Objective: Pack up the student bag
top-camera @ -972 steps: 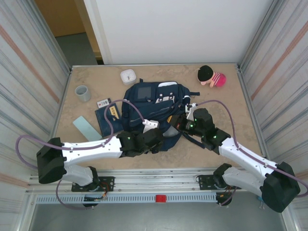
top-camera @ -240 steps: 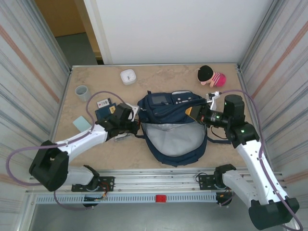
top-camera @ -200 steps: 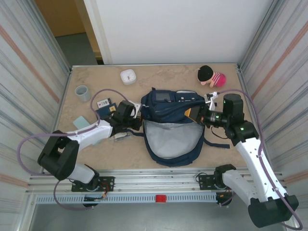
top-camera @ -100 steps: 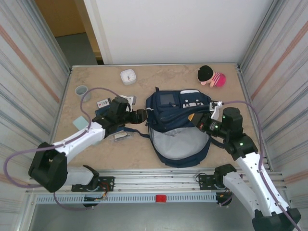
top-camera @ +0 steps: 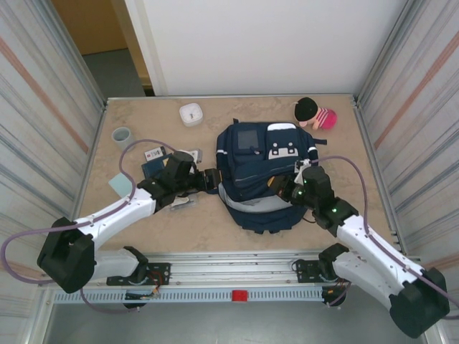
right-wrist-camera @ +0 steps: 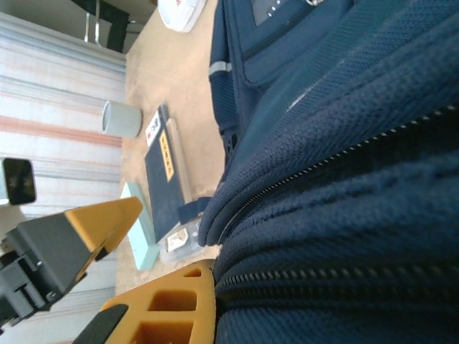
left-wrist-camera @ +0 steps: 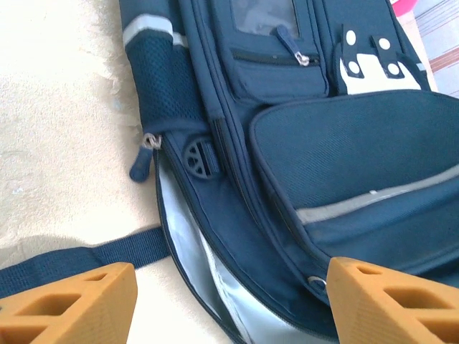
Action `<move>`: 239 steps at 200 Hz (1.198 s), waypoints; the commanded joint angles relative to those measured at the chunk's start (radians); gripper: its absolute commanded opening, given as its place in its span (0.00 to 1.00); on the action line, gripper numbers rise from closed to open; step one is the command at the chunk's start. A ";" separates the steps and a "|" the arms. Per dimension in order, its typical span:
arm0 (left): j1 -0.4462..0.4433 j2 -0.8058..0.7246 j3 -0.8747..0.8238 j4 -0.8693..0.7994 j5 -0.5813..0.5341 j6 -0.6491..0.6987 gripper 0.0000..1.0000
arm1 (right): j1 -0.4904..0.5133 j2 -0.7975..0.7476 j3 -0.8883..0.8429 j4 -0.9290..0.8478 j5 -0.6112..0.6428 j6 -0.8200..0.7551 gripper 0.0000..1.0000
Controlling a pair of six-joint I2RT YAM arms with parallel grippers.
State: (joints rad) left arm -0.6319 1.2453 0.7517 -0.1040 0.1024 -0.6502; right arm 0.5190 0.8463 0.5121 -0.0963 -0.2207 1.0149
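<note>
the student bag [top-camera: 259,154] lies flat in the middle of the table [top-camera: 344,150], front pocket facing up. the left gripper [top-camera: 209,179] sits just beside its left edge, fingers wide apart with nothing between them — the right gripper [top-camera: 285,188] is nearly closed, pinching navy fabric at the bag's right side.

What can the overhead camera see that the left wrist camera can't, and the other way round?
Overhead adds a plush doll, a white container and a grey cup set around the bag. The left wrist view, close up, adds a zipper pull, a round black plastic fitting, and its own orange fingers spread apart. Both show the navy backpack with its white buckle patch.
</note>
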 commanded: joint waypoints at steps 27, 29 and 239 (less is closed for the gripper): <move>0.072 -0.047 0.037 -0.118 -0.034 -0.027 0.72 | 0.043 0.080 0.150 -0.223 0.037 -0.073 0.46; 0.078 -0.048 0.037 -0.121 -0.033 -0.025 0.72 | 0.043 0.083 0.162 -0.248 0.037 -0.079 0.49; 0.411 0.466 0.108 0.005 0.135 0.061 0.71 | 0.056 0.182 0.546 -0.697 -0.026 -0.368 0.77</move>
State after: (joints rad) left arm -0.1612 1.6447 0.8555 -0.1116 0.1680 -0.5987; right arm 0.5636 0.9859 1.0843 -0.9371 -0.2054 0.6685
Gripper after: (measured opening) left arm 0.710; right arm 0.775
